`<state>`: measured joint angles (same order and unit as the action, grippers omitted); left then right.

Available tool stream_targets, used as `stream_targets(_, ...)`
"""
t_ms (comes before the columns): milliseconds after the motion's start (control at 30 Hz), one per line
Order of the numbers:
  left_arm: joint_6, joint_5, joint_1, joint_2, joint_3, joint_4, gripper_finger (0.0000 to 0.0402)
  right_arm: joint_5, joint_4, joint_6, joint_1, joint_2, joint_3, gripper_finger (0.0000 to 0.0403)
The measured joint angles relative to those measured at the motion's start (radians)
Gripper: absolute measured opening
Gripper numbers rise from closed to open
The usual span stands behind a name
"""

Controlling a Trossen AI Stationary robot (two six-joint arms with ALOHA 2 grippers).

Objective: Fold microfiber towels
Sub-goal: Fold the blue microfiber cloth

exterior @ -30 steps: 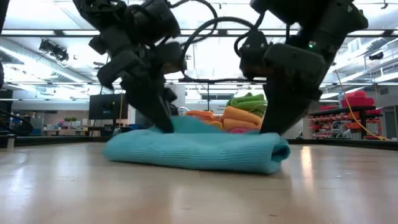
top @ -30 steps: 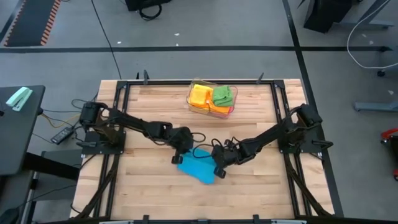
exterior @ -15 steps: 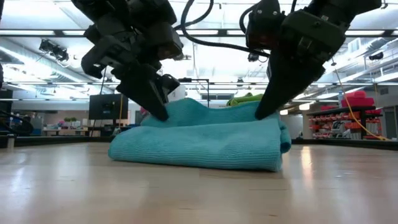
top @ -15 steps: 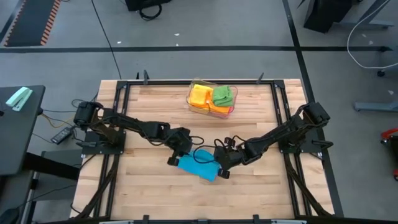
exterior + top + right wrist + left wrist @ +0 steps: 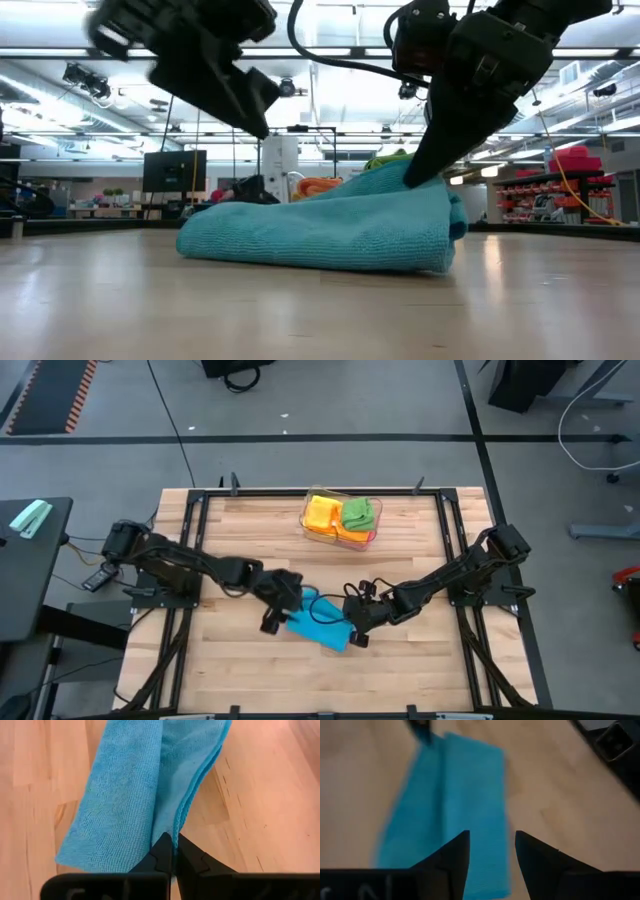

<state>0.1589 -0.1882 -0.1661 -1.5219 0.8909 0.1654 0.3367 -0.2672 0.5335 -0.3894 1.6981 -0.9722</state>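
Observation:
A blue microfiber towel (image 5: 318, 622) lies folded into a long strip in the middle of the table. Its underside rests on the wood, and its right end is drawn up into a peak (image 5: 400, 175). My right gripper (image 5: 352, 632) is shut on that end. My left gripper (image 5: 270, 622) hangs open above and to the left of the towel's left end (image 5: 200, 240), touching nothing; its fingers (image 5: 460, 855) stand apart over the blue towel (image 5: 455, 795). My right gripper pinches the towel's hemmed edge (image 5: 175, 825) between its two fingers, at the strip's right end. The fingers slant down from above and from the table's right. That end is lifted into a peak, and the remainder of the strip lies on the table.
A clear tray (image 5: 312, 532) at the far middle of the table holds orange (image 5: 321, 512), green (image 5: 359, 512) and pink folded towels. Bare wood lies on the near side of the blue towel. Dark frame rails run along the table's edges.
My left gripper has opened, let go of the towel's left end, and risen toward the table's left edge. That end has dropped back flat onto the table. My right gripper has risen a little with the right end, which stays raised.

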Motion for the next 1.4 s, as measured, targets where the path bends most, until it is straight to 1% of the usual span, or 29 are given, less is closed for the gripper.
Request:
stream_targets(100, -0.082, -0.008, -0.049, -0.046, 0.001, -0.003, 0.0161, 0.008, 0.000, 0.000, 0.000, 0.000, 0.000, 0.0016)
stream_targets(200, -0.150, 0.008, -0.084, -0.111, 0.001, -0.042, 0.0150, 0.010, 0.002, -0.008, 0.000, 0.000, 0.000, 0.0016)
stream_targets(333, -0.200, 0.102, -0.104, -0.192, 0.000, -0.114, 0.0134, 0.006, 0.007, -0.013, -0.001, 0.000, 0.000, 0.0016)
stream_targets(400, -0.199, 0.122, -0.102, -0.213, 0.000, -0.130, 0.0127, -0.005, 0.007, -0.003, -0.004, 0.000, 0.000, 0.0017)
stream_targets(533, -0.188, 0.125, -0.101, -0.211, 0.000, -0.136, 0.0114, -0.023, 0.005, 0.044, -0.017, 0.000, 0.002, 0.0017)
stream_targets(600, -0.169, 0.124, -0.101, -0.185, -0.001, -0.126, 0.0110, -0.027, 0.000, 0.046, -0.023, 0.000, 0.003, 0.0017)
stream_targets(733, -0.174, 0.122, -0.094, -0.151, 0.001, -0.139, 0.0106, -0.048, -0.060, 0.085, -0.025, -0.001, 0.003, 0.0035)
stream_targets(800, -0.173, 0.123, -0.081, -0.150, 0.001, -0.139, 0.0109, -0.087, -0.125, 0.135, -0.016, -0.002, 0.003, 0.0055)
stream_targets(900, -0.169, 0.124, -0.058, -0.148, 0.001, -0.139, 0.0125, -0.163, -0.201, 0.198, 0.004, -0.003, 0.003, 0.0092)
stream_targets(1033, -0.147, 0.124, -0.032, -0.148, 0.001, -0.149, 0.0154, -0.228, -0.206, 0.241, 0.014, -0.003, 0.002, 0.0132)
stream_targets(1167, -0.136, 0.122, -0.024, -0.147, 0.001, -0.163, 0.0175, -0.285, -0.262, 0.301, 0.011, -0.003, 0.002, 0.0153)
stream_targets(1267, -0.115, 0.121, -0.025, -0.147, 0.001, -0.166, 0.0182, -0.307, -0.288, 0.310, 0.007, -0.003, 0.002, 0.0163)
stream_targets(1300, -0.113, 0.119, -0.026, -0.147, 0.001, -0.168, 0.0183, -0.330, -0.294, 0.316, 0.007, -0.003, 0.002, 0.0166)
stream_targets(1400, -0.113, 0.118, -0.025, -0.147, 0.000, -0.188, 0.0182, -0.446, -0.336, 0.363, 0.006, -0.019, 0.002, 0.0173)
